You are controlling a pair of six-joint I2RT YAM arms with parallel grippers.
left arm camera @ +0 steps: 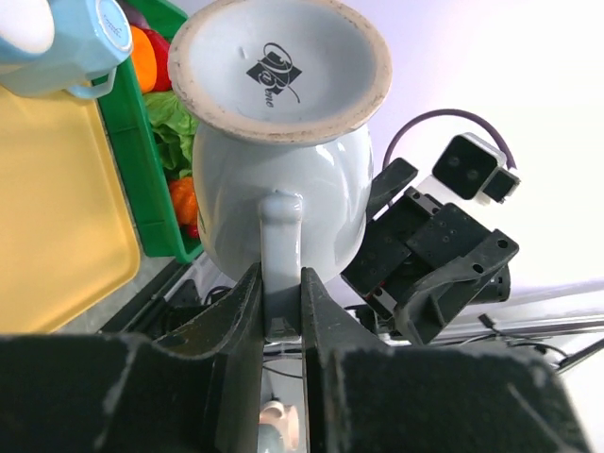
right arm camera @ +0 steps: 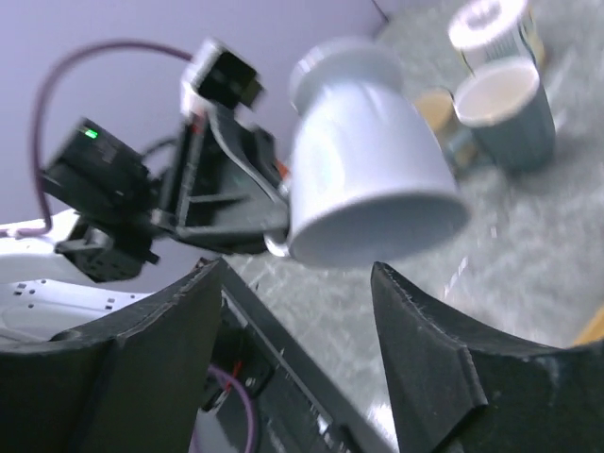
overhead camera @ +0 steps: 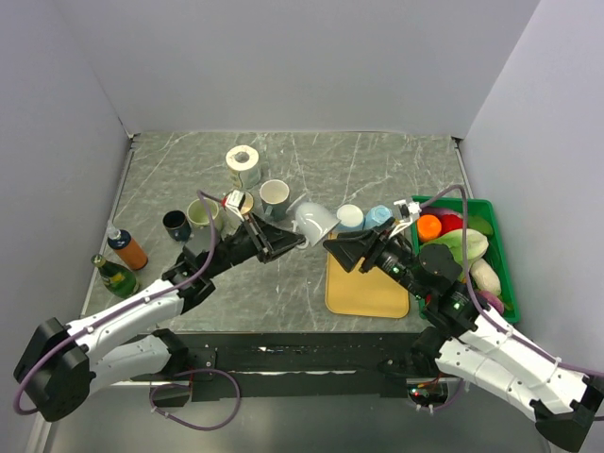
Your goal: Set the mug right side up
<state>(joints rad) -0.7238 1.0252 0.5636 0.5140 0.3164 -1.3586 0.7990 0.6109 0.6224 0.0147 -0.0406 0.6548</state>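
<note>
The white mug (overhead camera: 314, 223) hangs in the air over the middle of the table, tilted, its mouth turned toward my right arm and its base away. My left gripper (overhead camera: 294, 243) is shut on the mug's handle (left arm camera: 280, 264); the left wrist view shows the mug's base (left arm camera: 280, 68) with a printed logo. In the right wrist view the mug (right arm camera: 363, 193) is above and between my open fingers. My right gripper (overhead camera: 337, 249) is open and empty, just right of the mug, not touching it.
A yellow tray (overhead camera: 363, 283) lies under my right gripper. A green bin (overhead camera: 500, 255) of toy food stands at the right. A light blue mug (overhead camera: 379, 217), a white cup (overhead camera: 350, 217), several mugs (overhead camera: 274, 197), a paper roll (overhead camera: 243, 166) and bottles (overhead camera: 115, 276) stand around.
</note>
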